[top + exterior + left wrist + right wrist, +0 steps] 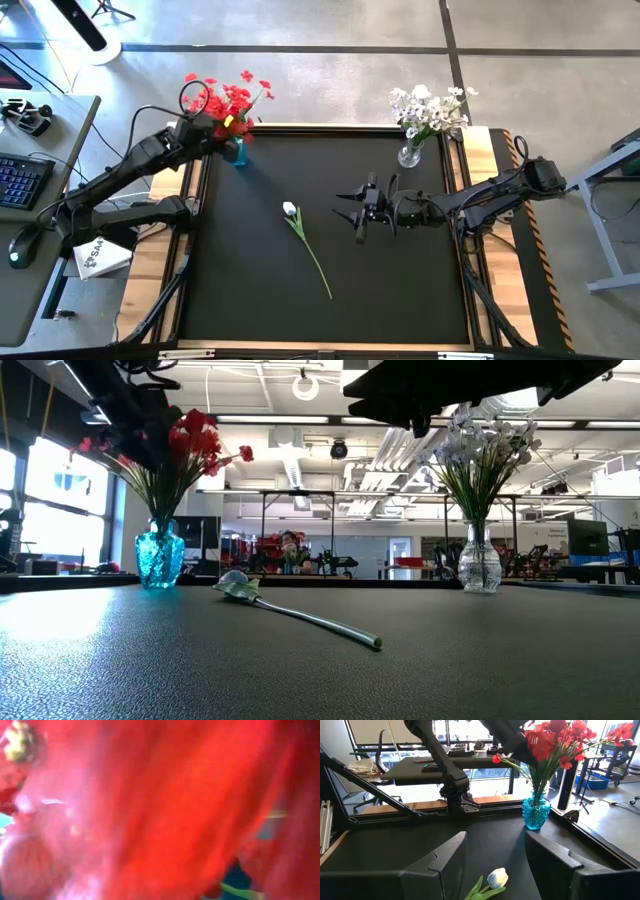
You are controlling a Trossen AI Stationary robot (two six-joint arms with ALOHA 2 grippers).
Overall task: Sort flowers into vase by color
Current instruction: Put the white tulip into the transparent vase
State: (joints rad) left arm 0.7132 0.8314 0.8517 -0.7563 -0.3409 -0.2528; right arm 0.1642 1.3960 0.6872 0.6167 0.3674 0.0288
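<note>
White flower (290,210) on the mat: light, bendy, best taken mid-stem. Right gripper (495,855) hovers apart, empty; left gripper's fingers cannot be told.

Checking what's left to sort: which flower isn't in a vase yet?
The white flower lying flat mid-table; the other flowers stand in the blue vase and clear vase.

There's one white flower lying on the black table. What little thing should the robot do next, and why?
Probably the right hand should lower onto the white tulip with the long green stem. Its fingers are open, it hovers just beside that flower, and it is the only one not in a vase. The white bunch stands in the clear glass vase. The left hand is up among the red flowers.
</note>
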